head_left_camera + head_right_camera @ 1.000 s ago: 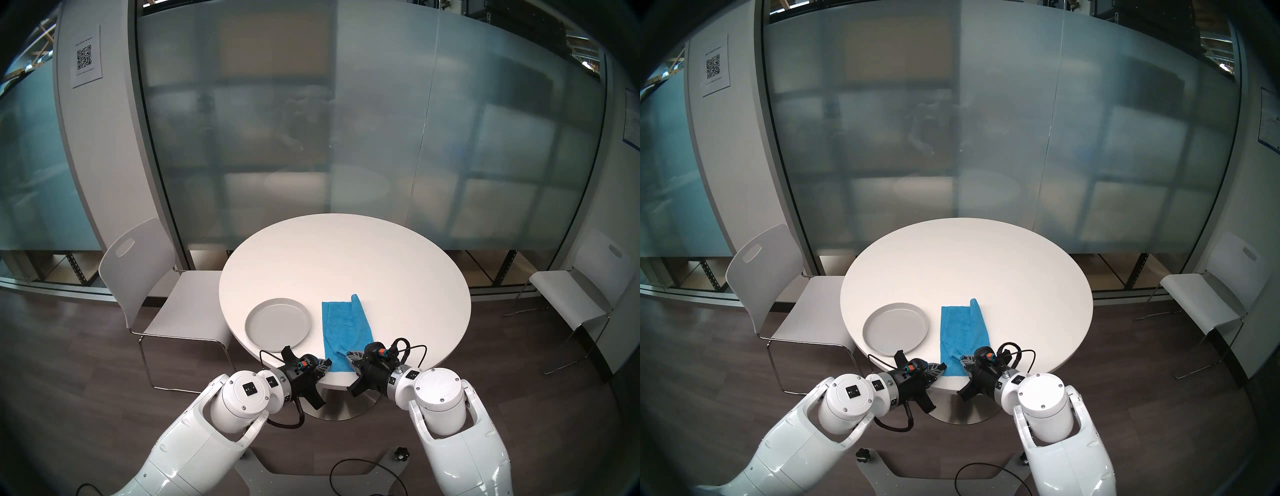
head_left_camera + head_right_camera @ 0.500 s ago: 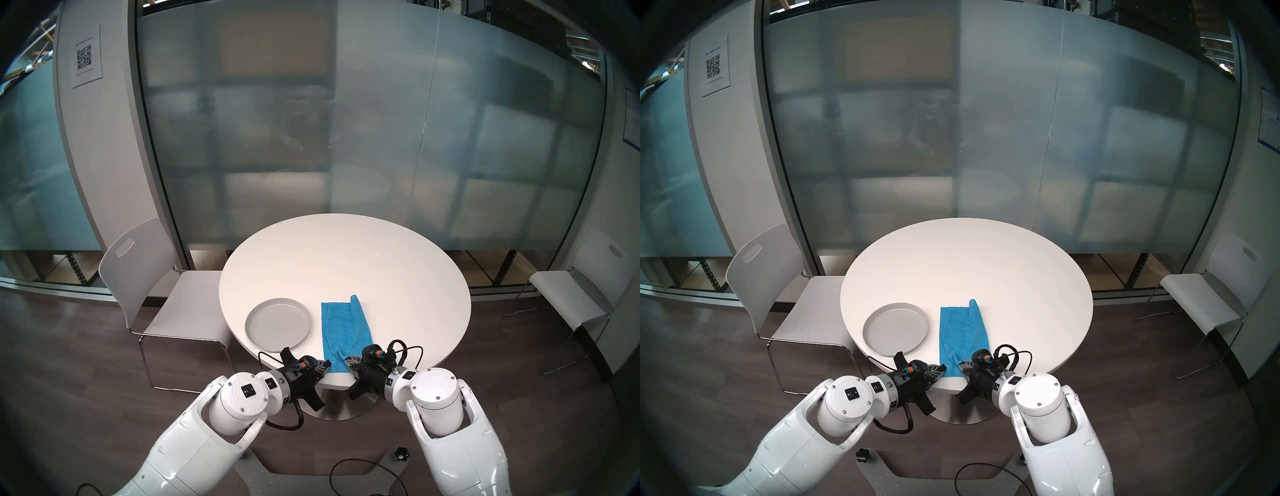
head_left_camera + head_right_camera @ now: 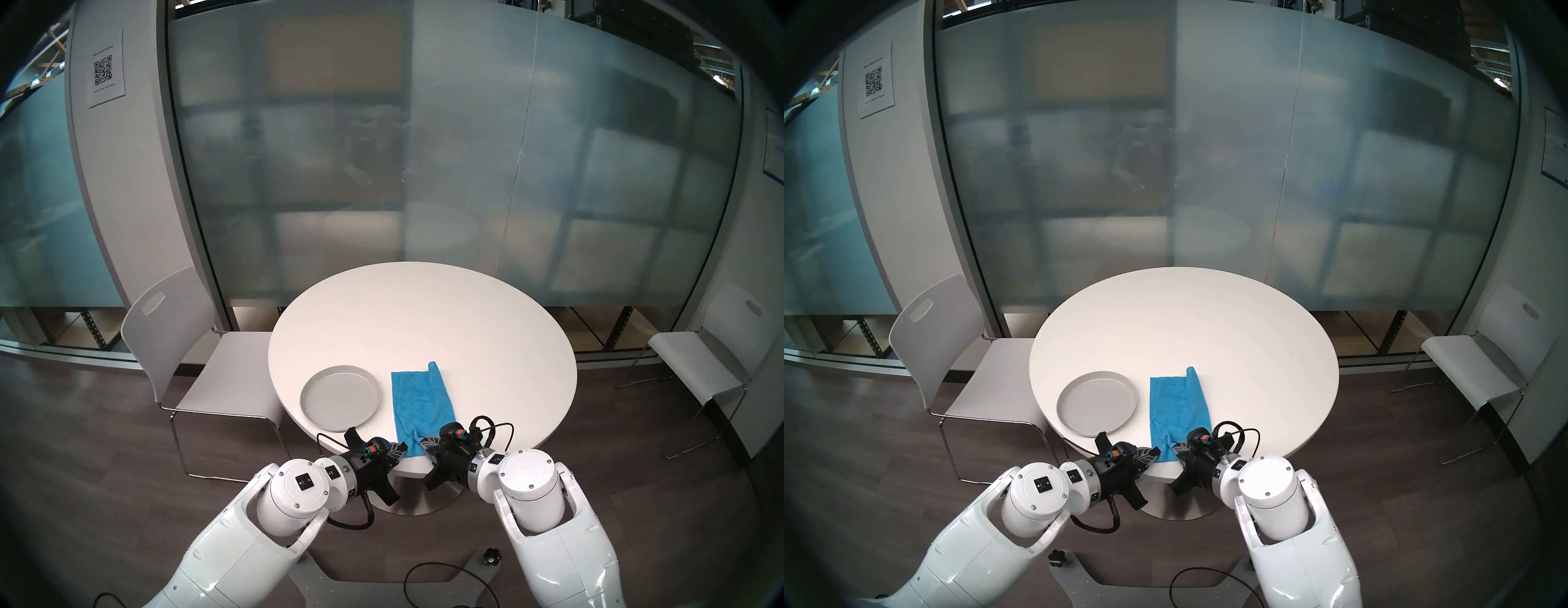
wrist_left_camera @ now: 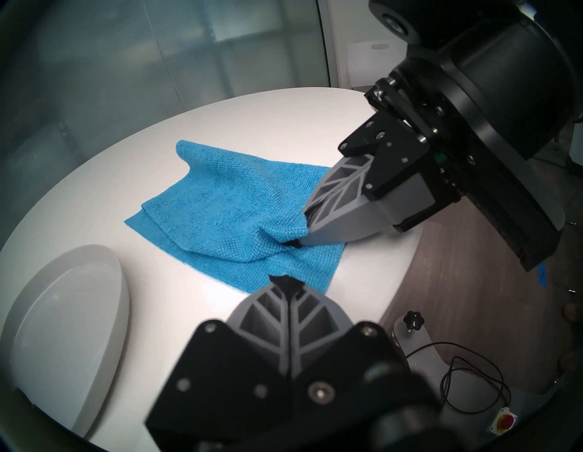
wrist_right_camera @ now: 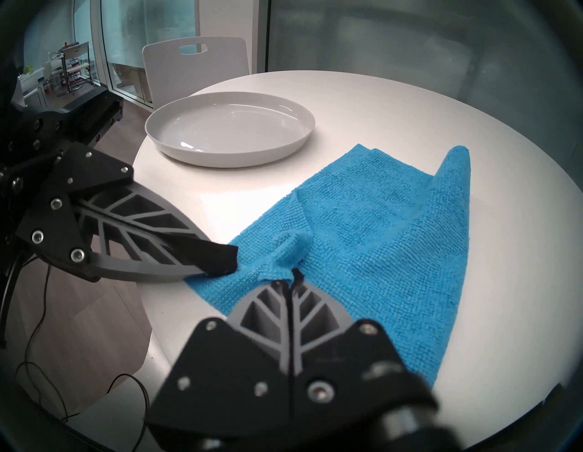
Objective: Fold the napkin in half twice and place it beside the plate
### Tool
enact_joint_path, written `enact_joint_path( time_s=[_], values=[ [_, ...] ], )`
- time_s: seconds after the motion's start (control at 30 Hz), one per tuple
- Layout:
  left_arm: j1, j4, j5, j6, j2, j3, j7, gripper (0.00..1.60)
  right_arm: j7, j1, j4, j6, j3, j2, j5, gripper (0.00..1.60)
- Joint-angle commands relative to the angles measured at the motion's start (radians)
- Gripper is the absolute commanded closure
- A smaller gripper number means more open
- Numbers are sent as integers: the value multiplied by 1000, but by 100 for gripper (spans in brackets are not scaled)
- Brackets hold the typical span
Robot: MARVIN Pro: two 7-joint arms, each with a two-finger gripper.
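Note:
The blue napkin [image 3: 420, 399] lies folded in a long strip on the round white table [image 3: 424, 314], just right of the pale grey plate [image 3: 339, 397]. Its far right corner curls up. My left gripper [image 3: 402, 446] is shut on the napkin's near left corner, at the table's near edge. My right gripper [image 3: 422, 441] is shut on a bunched pinch of the napkin's near right part, close to the left gripper. The left wrist view shows the left gripper [image 4: 285, 279], the napkin [image 4: 236, 202] and the plate [image 4: 63, 315]. The right wrist view shows the right gripper [image 5: 291, 276], the napkin [image 5: 378, 236] and the plate [image 5: 230, 129].
A white chair [image 3: 169, 339] stands left of the table and another [image 3: 712, 361] at the far right. A frosted glass wall [image 3: 424, 148] runs behind the table. Cables and the robot base [image 3: 424, 573] lie on the dark floor below.
My right gripper has moved down slightly, and the napkin's near end looks much as before. The left gripper has hardly moved.

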Motion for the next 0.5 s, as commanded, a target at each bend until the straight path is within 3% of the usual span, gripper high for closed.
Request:
enact_joint_path(
  time_s=[0.0,0.47],
  values=[
    [-11,-26,-4,-1,-3,-9,3,160,13,11,9,18,-8,11,-12,138],
    [-27,-21,-22,5,-11,-34,9,160,44,19,23,23,-14,26,-32,141]
  ],
)
